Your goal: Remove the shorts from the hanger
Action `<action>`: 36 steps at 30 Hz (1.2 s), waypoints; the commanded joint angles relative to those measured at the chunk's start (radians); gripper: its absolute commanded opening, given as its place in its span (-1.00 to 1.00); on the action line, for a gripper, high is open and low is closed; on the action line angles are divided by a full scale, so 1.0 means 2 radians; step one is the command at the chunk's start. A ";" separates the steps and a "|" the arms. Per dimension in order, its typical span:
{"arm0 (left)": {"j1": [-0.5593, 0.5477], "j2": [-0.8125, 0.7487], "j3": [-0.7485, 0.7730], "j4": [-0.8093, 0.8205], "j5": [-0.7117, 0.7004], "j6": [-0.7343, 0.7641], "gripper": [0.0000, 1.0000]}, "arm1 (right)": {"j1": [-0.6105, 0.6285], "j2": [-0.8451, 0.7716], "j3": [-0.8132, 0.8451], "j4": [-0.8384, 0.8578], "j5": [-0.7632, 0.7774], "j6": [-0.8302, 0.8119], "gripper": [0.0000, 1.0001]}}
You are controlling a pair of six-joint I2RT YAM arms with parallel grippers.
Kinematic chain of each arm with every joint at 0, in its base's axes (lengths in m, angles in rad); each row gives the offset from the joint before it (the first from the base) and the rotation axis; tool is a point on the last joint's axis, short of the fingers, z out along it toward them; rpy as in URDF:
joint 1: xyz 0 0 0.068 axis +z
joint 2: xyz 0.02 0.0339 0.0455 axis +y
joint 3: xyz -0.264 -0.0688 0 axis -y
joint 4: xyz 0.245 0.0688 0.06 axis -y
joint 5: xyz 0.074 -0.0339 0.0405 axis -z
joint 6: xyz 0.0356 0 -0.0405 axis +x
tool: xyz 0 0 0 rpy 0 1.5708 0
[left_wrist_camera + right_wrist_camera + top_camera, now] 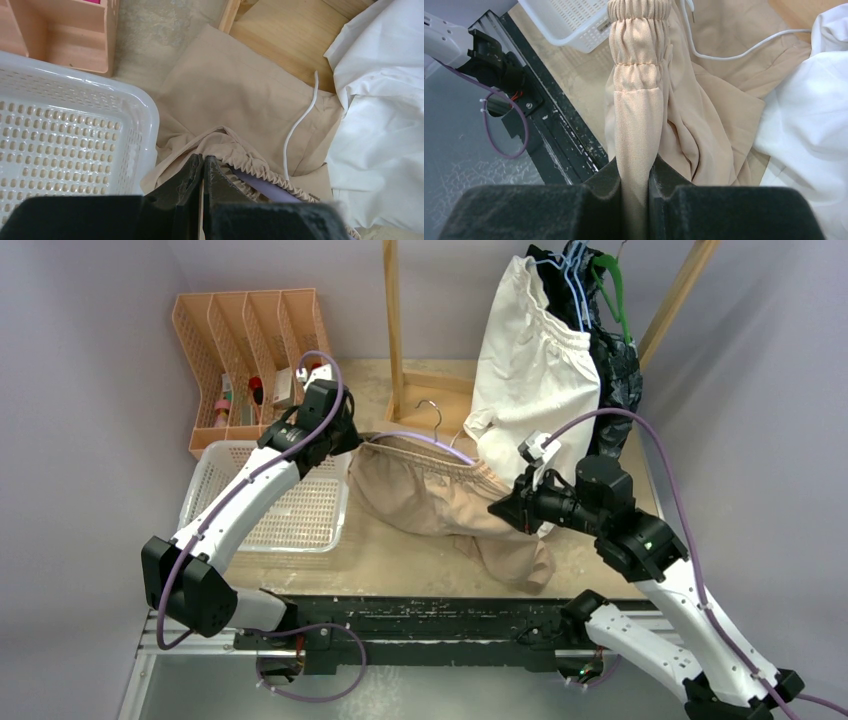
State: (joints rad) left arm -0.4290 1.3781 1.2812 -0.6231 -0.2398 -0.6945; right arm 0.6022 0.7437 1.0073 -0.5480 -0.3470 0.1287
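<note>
Sandy table, lilac walls close on both sides. Far left sits an orange organizer, with a white basket just nearer. The left arm arches over the basket, and the left gripper is pinched on the left end of the waistband of the tan shorts. They sag mid-table on a lavender hanger. The right gripper clamps the cloth just below the waistband's right end, elbow low. White shorts hang far right.

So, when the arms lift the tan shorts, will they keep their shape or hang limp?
Probably limp: the tan shorts bunch in soft folds where the right gripper pinches them. Likely light: the cloth looks thin. The gathered waistband may stretch and cling to the hanger.
</note>
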 commanded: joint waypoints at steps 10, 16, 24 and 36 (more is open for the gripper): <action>0.010 0.000 -0.015 0.007 -0.075 0.001 -1.00 | 0.001 -0.099 -0.004 0.076 0.006 0.007 -1.00; 0.010 0.003 -0.021 0.006 -0.084 0.000 -1.00 | 0.001 -0.123 -0.016 0.091 0.012 0.008 -1.00; 0.012 0.009 -0.022 0.016 -0.094 -0.005 -1.00 | 0.001 -0.153 -0.016 0.109 -0.005 0.010 -1.00; 0.012 0.021 -0.031 0.034 -0.031 -0.015 -1.00 | 0.000 -0.146 -0.043 0.123 0.088 0.029 -1.00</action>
State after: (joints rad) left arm -0.4370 1.4311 1.2457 -0.5755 -0.1940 -0.7334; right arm 0.6022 0.4820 0.8886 -0.4870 -0.2821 0.1585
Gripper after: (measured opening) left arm 0.010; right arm 0.138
